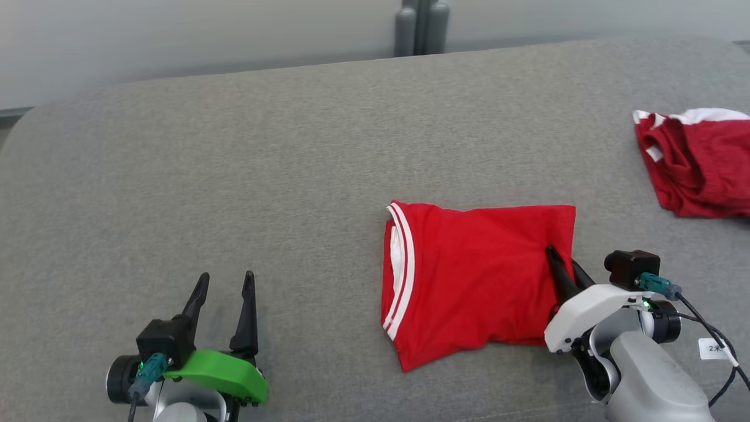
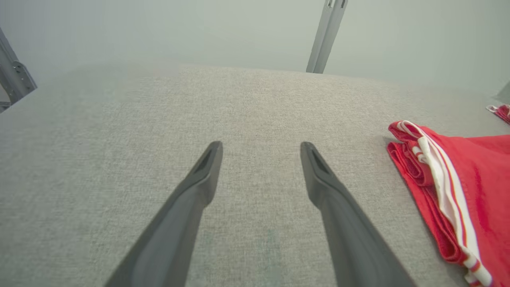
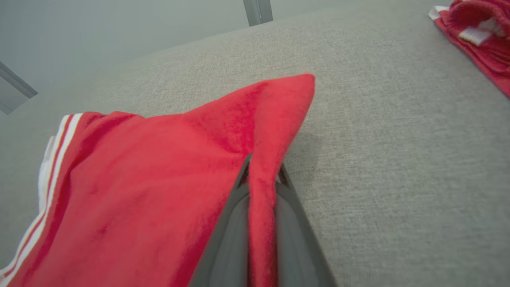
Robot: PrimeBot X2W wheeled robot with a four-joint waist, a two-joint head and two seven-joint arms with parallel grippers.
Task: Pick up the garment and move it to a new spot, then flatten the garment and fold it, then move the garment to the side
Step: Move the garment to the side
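folded garment [image 1: 474, 281] lies right of the grey cushion's [image 1: 234, 176] middle, right gripper [image 1: 562, 257] pinched shut on its right edge: the move aside looks in hand, calling for a low slide that keeps the folds.

A small white tag [image 1: 713, 348] on the cable [image 1: 705, 321] behind the right end effector [image 1: 561, 258] reads "2米".

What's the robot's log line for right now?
right gripper: shut on folded red garment, right edge | left gripper: open, empty | other red clothes: far right
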